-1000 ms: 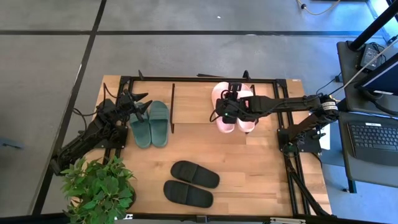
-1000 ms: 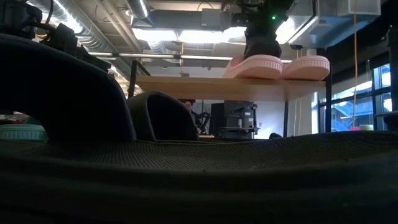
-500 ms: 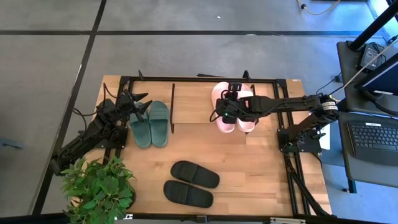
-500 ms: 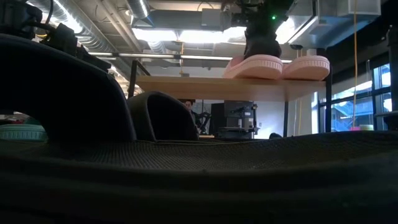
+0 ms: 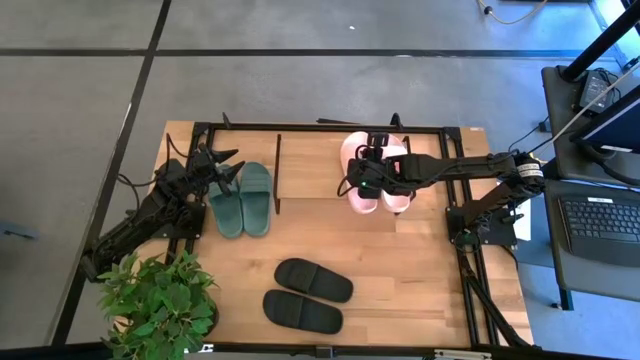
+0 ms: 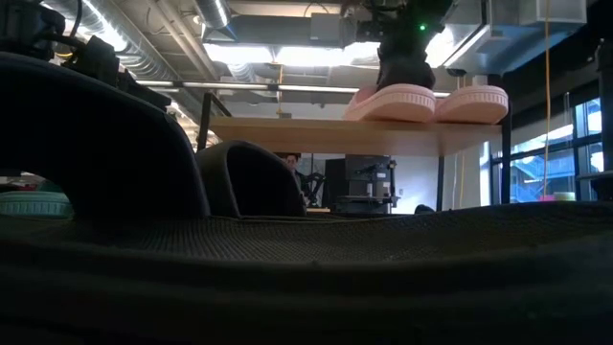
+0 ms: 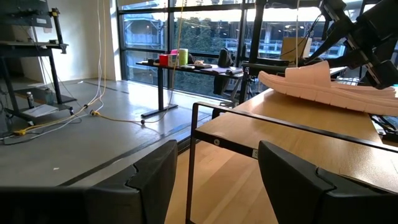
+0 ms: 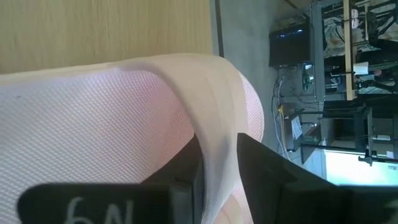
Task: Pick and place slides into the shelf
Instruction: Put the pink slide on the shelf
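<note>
Two light pink slides (image 5: 354,150) lie side by side within the black tube shelf (image 5: 320,127), toward the table's far right. My right gripper (image 5: 362,182) reaches in from the right and is shut on the left pink slide (image 6: 393,101). Both soles rest on the wood in the low view. The dark green pair (image 5: 243,200) lies flat on the table, left of the shelf. My left gripper (image 5: 225,172) hovers open at that pair's far left edge, touching nothing. The black pair (image 5: 312,282) lies flat near the table's near edge. My right gripper holds the left pink slide by its wide strap (image 8: 214,124). The strap's edge is pinched between the two fingers (image 8: 186,168), one under the strap and one on its outer face. The fingers come slanting down from the table's right. The slide's sole stays on the wood.
A potted plant (image 5: 160,300) stands at the near left corner. A shelf tube (image 5: 278,170) stands between the green and pink pairs, and another tube (image 7: 280,124) crosses in front of my left gripper (image 7: 217,168). Bare wood (image 5: 420,260) lies right of the black pair.
</note>
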You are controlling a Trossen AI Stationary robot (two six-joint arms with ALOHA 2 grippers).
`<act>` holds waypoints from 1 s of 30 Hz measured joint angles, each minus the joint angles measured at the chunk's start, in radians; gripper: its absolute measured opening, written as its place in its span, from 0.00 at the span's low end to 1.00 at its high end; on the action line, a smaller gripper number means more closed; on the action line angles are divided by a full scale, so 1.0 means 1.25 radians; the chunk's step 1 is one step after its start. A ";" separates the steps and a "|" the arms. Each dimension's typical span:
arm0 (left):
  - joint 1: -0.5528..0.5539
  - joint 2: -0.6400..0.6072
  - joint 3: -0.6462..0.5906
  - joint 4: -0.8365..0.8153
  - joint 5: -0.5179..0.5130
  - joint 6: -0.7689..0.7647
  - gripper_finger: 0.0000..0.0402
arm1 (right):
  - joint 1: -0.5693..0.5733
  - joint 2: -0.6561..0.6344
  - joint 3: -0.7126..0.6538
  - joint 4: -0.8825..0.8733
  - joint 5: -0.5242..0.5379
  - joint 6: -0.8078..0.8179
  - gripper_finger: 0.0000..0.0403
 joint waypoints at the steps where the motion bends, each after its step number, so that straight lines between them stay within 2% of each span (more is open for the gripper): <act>1: 0.000 0.000 0.000 0.000 0.000 0.000 0.54 | 0.000 0.000 0.000 -0.002 0.000 0.000 0.23; 4: 0.000 0.000 0.000 0.000 0.000 0.000 0.54 | 0.000 0.000 0.000 -0.003 0.000 0.000 0.25; 10: 0.000 0.000 0.000 0.000 0.000 0.000 0.54 | 0.000 0.000 0.000 -0.003 0.001 0.013 0.36; 14: 0.000 0.000 0.000 0.000 0.000 0.000 0.54 | 0.000 0.000 0.001 -0.007 0.036 0.042 0.40; 30: 0.000 0.000 0.000 0.000 0.000 0.000 0.54 | 0.005 0.000 0.001 -0.013 0.040 0.040 0.41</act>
